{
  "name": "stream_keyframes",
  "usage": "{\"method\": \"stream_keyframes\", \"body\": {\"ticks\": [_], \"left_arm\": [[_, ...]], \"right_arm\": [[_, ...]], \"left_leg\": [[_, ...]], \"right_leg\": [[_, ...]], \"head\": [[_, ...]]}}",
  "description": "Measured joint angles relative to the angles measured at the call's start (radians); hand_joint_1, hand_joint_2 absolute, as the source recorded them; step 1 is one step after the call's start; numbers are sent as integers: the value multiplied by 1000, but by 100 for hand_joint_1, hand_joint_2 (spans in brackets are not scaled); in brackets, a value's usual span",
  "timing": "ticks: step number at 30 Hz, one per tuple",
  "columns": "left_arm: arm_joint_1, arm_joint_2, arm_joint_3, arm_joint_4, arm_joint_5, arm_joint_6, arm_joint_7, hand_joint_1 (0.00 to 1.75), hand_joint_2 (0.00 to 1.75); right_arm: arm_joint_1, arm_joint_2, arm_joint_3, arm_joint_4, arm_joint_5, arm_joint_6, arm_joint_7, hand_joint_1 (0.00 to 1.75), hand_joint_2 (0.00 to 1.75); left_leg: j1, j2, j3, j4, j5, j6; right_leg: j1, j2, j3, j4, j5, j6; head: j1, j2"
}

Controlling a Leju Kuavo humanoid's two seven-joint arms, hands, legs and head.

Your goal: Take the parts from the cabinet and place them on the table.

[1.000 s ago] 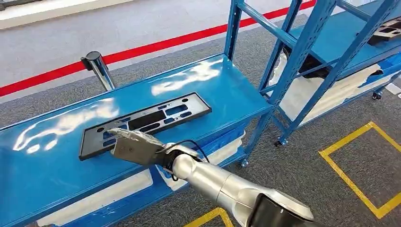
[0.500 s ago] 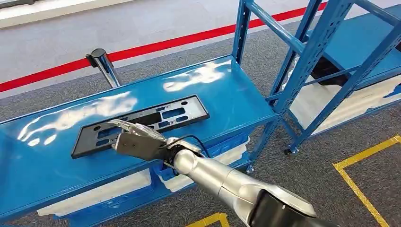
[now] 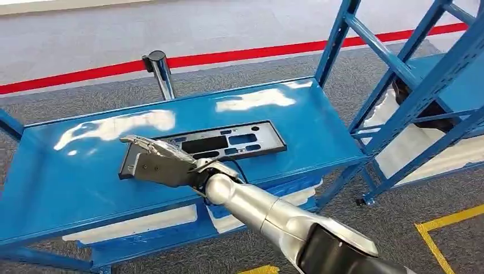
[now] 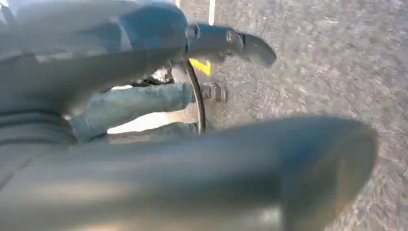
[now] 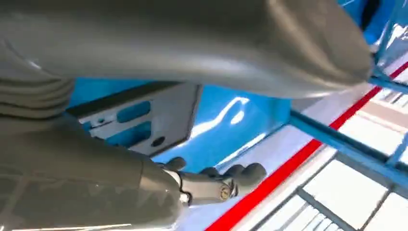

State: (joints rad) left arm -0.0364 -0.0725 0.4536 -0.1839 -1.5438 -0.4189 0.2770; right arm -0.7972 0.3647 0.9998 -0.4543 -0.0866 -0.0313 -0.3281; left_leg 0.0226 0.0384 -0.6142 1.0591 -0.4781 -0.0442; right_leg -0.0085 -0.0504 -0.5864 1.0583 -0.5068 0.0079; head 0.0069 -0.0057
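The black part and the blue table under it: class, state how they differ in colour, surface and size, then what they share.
The black part is matt black and pierced with slots; the blue table is glossy, reflective and unbroken. The black part is a narrow strip, while the blue table spreads far wider beneath it. Both are flat and rectangular. The right robot hand covers one end of the black part.

You see a shiny blue table (image 3: 74, 188) across the middle of the head view. A flat black part (image 3: 228, 142) with holes cut in it lies on the table top, near the middle of the frame. Its left end is hidden. Under the top, a lower blue shelf (image 3: 142, 237) holds white sheets (image 3: 131, 224). The table stands on grey carpet (image 3: 365, 240). At the right of the frame stands a blue cabinet (image 3: 411, 85), with a dark thing (image 3: 419, 114) on its shelf.
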Motion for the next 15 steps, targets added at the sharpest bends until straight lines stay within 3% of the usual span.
{"method": "stream_keyframes", "body": {"ticks": [1,2,9,11,15], "left_arm": [[-1,0,0,0,0,0,0,0,0],[0,0,0,0,0,0,0,0,0],[3,0,-1,0,0,0,0,0,0],[3,0,-3,0,0,0,-2,0,0],[3,0,-16,0,0,2,-5,0,0]], "right_arm": [[0,-1,0,0,8,-4,0,0,175],[0,-1,0,0,25,-19,0,0,175],[-8,-1,49,19,288,-184,85,0,175],[-14,-1,88,35,394,-238,139,0,175],[-23,-3,150,76,548,-266,204,0,175]], "left_leg": [[-3,-9,0,1,-1,1],[-6,-14,-1,1,-1,1],[-9,-14,-2,1,-3,5],[-9,-14,-2,1,-3,5],[-9,-14,-2,1,-3,5]], "right_leg": [[-1,0,5,-7,-4,-19],[-1,0,9,-15,-5,-19],[-3,0,12,-22,1,-5],[-4,0,12,-23,0,10],[-3,0,12,-23,-1,18]], "head": [[6,0],[7,0],[9,0],[9,0],[9,0]]}}
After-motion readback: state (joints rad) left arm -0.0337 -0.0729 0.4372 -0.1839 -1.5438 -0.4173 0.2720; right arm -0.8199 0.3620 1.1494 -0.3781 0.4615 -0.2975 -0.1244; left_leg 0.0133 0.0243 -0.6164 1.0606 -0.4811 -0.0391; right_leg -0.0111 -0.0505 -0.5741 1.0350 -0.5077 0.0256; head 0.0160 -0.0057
